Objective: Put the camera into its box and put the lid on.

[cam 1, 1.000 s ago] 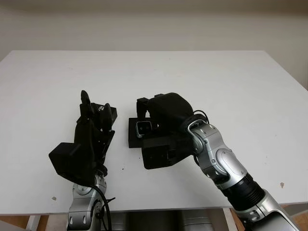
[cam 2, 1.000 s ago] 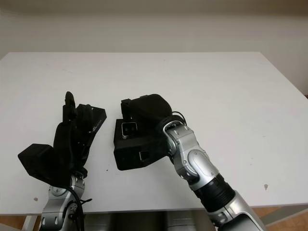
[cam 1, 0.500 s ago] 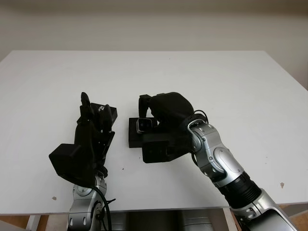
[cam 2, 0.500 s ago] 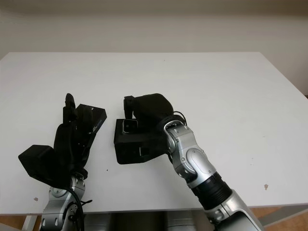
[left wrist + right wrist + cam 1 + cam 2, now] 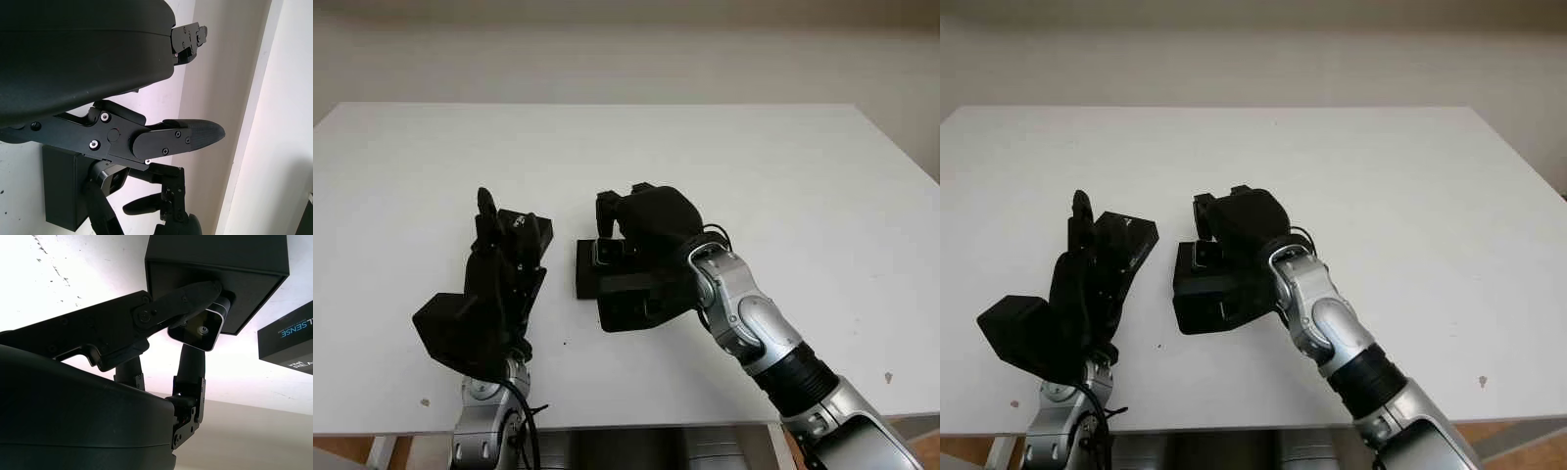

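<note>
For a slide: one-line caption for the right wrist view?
Right hand holds the silver camera over the open black box, with the lid lying beside it.

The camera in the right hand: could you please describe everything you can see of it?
The camera is a small squarish silver block with rounded corners and a dark round lens on its face, metallic-looking. The right hand grips it between black fingers, holding it over the open black box at mid-table. Whether it touches the box floor cannot be told. The lid lies apart, by the left hand.
</note>
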Robot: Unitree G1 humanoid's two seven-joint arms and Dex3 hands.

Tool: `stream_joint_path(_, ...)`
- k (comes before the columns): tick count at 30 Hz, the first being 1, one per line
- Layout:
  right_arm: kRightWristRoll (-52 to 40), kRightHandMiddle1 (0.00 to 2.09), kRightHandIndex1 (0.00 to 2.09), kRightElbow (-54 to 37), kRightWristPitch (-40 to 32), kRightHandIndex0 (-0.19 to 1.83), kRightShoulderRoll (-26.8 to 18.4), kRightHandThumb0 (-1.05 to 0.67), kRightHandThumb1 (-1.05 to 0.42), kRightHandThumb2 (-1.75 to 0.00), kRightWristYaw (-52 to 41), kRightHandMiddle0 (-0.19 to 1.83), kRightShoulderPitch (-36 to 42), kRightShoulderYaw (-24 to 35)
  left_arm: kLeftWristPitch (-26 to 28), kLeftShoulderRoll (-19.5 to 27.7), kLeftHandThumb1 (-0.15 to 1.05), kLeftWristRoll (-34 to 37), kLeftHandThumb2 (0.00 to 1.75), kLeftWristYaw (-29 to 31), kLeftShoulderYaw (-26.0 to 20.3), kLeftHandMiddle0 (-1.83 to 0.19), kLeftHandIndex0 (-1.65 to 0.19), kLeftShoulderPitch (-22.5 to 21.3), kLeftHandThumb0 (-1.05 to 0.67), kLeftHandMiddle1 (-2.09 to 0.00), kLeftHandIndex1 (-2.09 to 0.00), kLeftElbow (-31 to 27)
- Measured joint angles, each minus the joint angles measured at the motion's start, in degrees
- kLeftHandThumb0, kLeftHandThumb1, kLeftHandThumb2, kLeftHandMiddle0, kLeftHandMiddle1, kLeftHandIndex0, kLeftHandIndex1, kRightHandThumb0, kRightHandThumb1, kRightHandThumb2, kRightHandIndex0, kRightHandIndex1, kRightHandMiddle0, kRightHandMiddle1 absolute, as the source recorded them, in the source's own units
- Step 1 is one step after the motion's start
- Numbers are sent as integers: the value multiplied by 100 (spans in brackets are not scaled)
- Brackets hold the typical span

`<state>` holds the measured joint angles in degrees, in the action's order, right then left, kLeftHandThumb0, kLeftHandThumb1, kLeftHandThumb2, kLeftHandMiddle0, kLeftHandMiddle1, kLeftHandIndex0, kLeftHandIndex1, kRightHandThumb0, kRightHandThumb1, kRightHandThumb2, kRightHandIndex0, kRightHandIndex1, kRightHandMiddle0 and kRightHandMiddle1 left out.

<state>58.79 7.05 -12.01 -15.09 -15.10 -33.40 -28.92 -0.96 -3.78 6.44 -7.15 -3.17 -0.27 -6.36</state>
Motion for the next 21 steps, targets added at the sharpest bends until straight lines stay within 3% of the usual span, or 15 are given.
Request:
stream_joint_path(8,95,137,185,6,-46,25,-7,-47,-100,-5,-230,37,-10,-24,-1,0,105,9,47,-29,29,15,17,3,-55,-5,-5,0)
stream_joint_path(21,-15,153,191,-118,-7,16,-72,-47,-101,-6,-430,29,-2,-5,-16,1,105,18,46,-45,36,15,17,3,-55,-5,-5,-1)
